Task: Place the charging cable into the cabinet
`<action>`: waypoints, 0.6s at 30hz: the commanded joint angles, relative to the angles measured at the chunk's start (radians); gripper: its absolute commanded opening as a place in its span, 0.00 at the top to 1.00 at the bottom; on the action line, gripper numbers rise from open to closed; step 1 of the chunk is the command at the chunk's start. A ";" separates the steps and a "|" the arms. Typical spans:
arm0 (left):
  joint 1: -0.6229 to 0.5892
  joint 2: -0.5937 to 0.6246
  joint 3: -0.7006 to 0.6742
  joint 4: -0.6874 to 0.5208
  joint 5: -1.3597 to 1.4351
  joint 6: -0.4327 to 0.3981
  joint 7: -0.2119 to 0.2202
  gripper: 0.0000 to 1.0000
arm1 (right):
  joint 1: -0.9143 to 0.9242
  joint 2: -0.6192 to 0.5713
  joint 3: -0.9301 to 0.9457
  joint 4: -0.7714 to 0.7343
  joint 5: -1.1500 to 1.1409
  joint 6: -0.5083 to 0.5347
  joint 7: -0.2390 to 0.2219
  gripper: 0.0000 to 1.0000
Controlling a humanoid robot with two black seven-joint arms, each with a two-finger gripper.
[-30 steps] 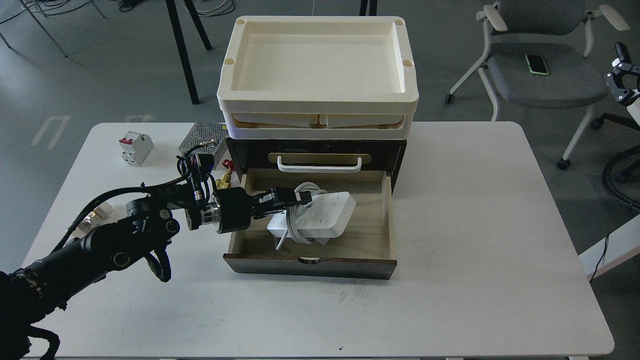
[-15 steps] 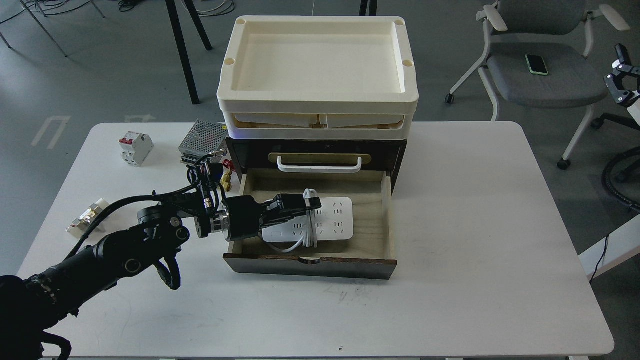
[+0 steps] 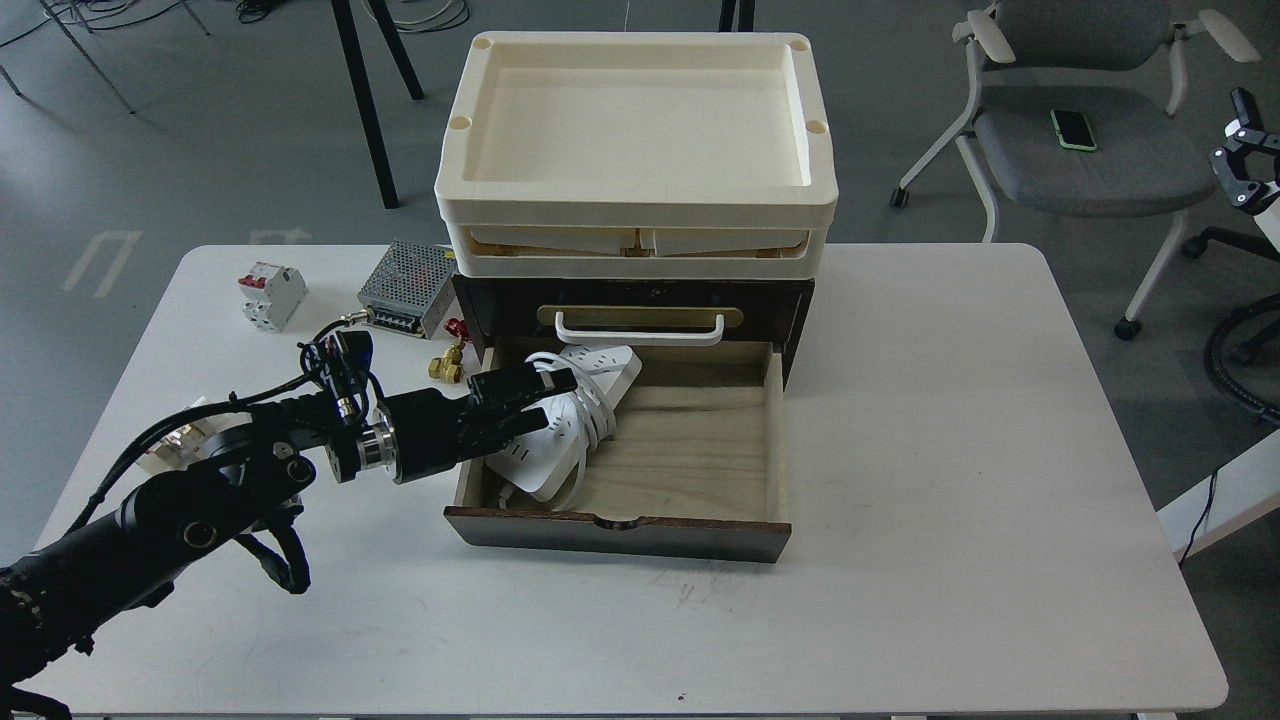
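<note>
The charging cable (image 3: 570, 420), a white power strip with its cord wrapped round it, lies tilted in the left part of the cabinet's open drawer (image 3: 690, 450) and leans on the drawer's left wall. My left gripper (image 3: 545, 392) reaches over that wall from the left and is open at the strip's left side. The cabinet (image 3: 800, 300) is dark brown with a white handle (image 3: 640, 330) and stands at the table's back middle. My right gripper (image 3: 1240, 165) shows small and dark at the far right edge, away from the table.
Cream plastic trays (image 3: 636, 205) are stacked on the cabinet. A silver perforated box (image 3: 405, 285), a white circuit breaker (image 3: 270, 295) and small brass parts (image 3: 447, 362) lie left of it. A small part (image 3: 180, 435) lies by my left arm. A chair (image 3: 1090, 140) stands back right.
My left gripper has opened and drawn back left; the strip has shifted from the drawer's middle to its left side and tilted.
</note>
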 commanded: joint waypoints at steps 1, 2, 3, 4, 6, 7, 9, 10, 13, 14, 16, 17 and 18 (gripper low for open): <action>0.018 0.046 0.001 -0.010 0.002 0.000 0.002 0.04 | 0.000 0.001 -0.001 -0.001 0.000 0.000 0.000 0.00; 0.023 0.058 0.001 -0.014 0.002 0.000 0.002 0.04 | 0.000 0.001 -0.001 -0.001 0.000 0.000 0.000 0.00; 0.024 0.070 -0.001 -0.022 0.002 0.000 0.002 0.04 | 0.000 0.001 0.000 -0.001 0.000 0.000 0.000 0.00; 0.024 0.082 -0.008 -0.036 0.002 0.000 0.002 0.04 | 0.000 0.001 -0.001 -0.001 0.000 0.000 0.000 0.00; 0.024 0.122 -0.022 -0.083 -0.004 0.000 0.002 0.04 | 0.000 0.001 0.000 -0.001 0.000 0.000 0.000 0.00; 0.024 0.142 -0.030 -0.105 -0.010 0.000 0.002 0.04 | 0.000 0.001 0.000 -0.001 0.000 0.000 0.000 0.00; 0.027 0.174 -0.060 -0.145 -0.038 0.000 0.002 0.04 | 0.000 -0.001 0.000 -0.001 0.000 0.000 0.000 0.00; 0.032 0.185 -0.079 -0.160 -0.060 0.000 0.002 0.04 | 0.000 -0.001 0.000 -0.001 0.000 0.000 0.000 0.00; 0.055 0.202 -0.117 -0.174 -0.117 0.000 0.002 0.04 | -0.001 -0.001 0.000 -0.001 0.000 0.000 0.000 0.00; 0.057 0.207 -0.132 -0.174 -0.130 0.000 0.002 0.04 | -0.001 -0.001 -0.001 -0.001 0.000 0.000 0.000 0.00; 0.060 0.213 -0.168 -0.174 -0.154 0.000 0.002 0.04 | -0.001 -0.002 -0.001 0.000 0.000 0.000 0.000 0.00; 0.066 0.219 -0.191 -0.172 -0.180 0.000 0.002 0.04 | -0.003 -0.002 0.000 0.000 0.000 0.000 0.000 0.00; 0.075 0.225 -0.212 -0.169 -0.214 0.000 0.002 0.03 | -0.003 -0.002 0.000 0.002 0.000 0.000 0.000 0.00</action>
